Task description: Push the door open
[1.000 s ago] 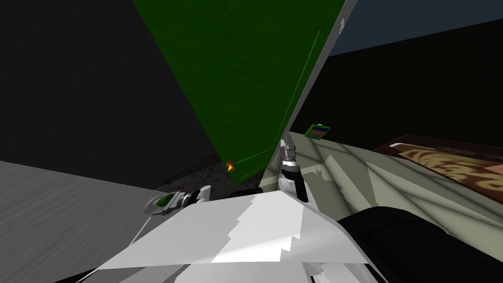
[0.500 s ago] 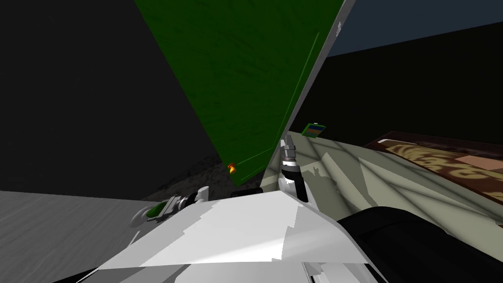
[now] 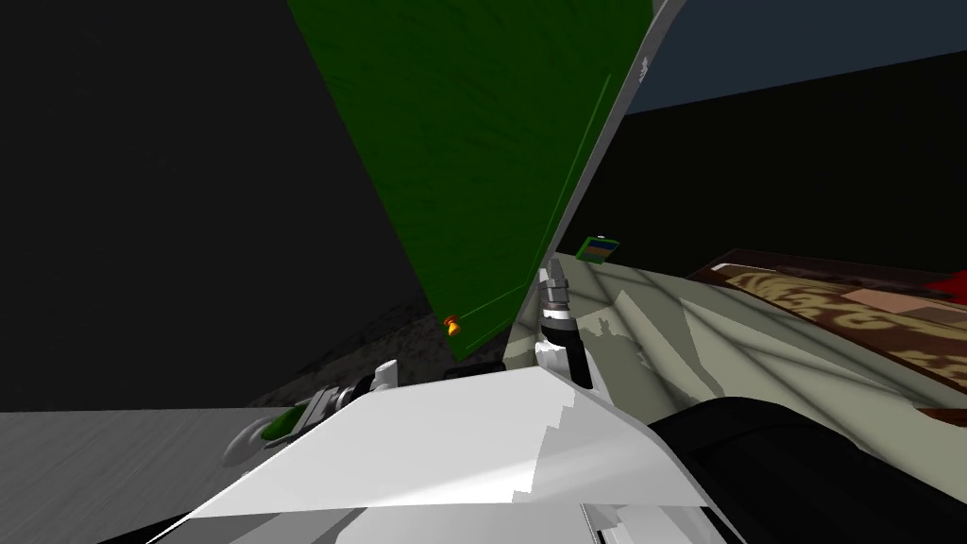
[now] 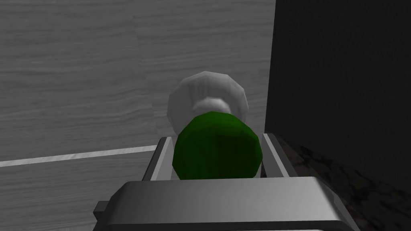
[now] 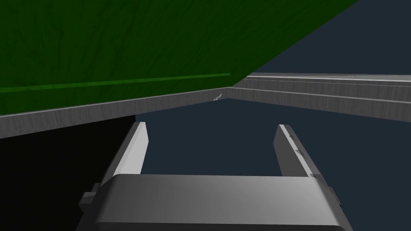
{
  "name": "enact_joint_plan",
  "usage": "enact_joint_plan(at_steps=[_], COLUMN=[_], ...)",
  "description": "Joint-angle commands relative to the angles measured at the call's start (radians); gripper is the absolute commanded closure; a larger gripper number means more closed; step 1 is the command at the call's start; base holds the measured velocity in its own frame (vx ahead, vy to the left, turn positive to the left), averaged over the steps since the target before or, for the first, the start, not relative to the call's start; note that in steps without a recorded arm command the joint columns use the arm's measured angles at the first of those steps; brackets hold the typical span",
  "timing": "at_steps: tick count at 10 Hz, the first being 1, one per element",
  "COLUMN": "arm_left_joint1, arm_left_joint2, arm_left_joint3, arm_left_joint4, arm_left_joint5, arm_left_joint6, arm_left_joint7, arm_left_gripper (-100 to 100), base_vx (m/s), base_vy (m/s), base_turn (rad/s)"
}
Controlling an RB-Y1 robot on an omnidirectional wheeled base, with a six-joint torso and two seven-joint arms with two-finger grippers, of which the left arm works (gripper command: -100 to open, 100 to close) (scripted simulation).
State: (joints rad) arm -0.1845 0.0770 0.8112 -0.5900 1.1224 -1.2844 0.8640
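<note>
Far to the left, the left gripper [image 4: 216, 138] is clamped on a green knob [image 4: 216, 154], with one finger pressed to each side of it. That knob stands out from a pale round plate [image 4: 206, 92] on a grey, wood-grained door [image 4: 80, 80], close to the door's vertical edge. A thin light line [image 4: 76, 155] runs across the door's face toward the gripper. Past that edge lies a dark surface [image 4: 341, 80]. In the head view the door takes the bottom left corner, with the gripper at its edge. Next comes a tall green panel [image 3: 472, 142] with a grey edge strip [image 3: 604, 161] along its right side. A small orange thing [image 3: 452, 327] sits at the panel's lower left edge. The right gripper [image 5: 210, 128] is just beside the strip's lower end, fingers apart and holding nothing. Further right, a small green-bordered rectangle [image 3: 599, 248] sits at the far edge of a pale floor [image 3: 680, 321]. A brown patterned rug [image 3: 850, 316] lies on the floor's right side.
</note>
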Motion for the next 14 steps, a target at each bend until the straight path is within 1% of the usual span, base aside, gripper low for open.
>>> enact_joint_plan(at_steps=[1, 3, 4, 5, 8, 10, 11, 12, 13, 14], arm_left_joint1=[0.022, 0.022, 0.019, 0.019, 0.012, 0.012, 0.007, 0.007, 0.008, 0.008], arm_left_joint2=[-0.014, -0.014, -0.015, -0.015, -0.021, -0.021, -0.017, -0.007, -0.005, -0.002], arm_left_joint3=[0.008, 0.008, 0.031, 0.031, 0.086, 0.086, 0.085, 0.112, 0.119, 0.133], arm_left_joint4=[-0.048, -0.048, -0.044, -0.044, -0.033, -0.033, -0.019, -0.019, -0.019, -0.018], arm_left_joint5=[0.004, 0.004, 0.024, 0.024, 0.073, 0.073, 0.072, 0.099, 0.105, 0.118], arm_left_joint6=[-0.001, -0.001, -0.017, -0.017, -0.055, -0.055, -0.059, -0.084, -0.09, -0.103], arm_left_joint7=[-0.02, -0.02, -0.025, -0.025, -0.038, -0.038, -0.032, -0.037, -0.038, -0.04], arm_left_gripper=[100, 100, 100, 100, 100, 100, 100, 100, 100, 100], base_vx=[0.01, 0.003, 0.015, 0.023, 0.028, 0.022, 0.003, -0.055, -0.067, -0.046], base_vy=[0.025, -0.004, 0.056, 0.072, 0.125, 0.078, 0.018, 0.131, 0.18, 0.196], base_turn=[0.004, 0.001, -0.126, -0.07, -0.111, -0.021, 0.007, -0.14, -0.13, -0.085])
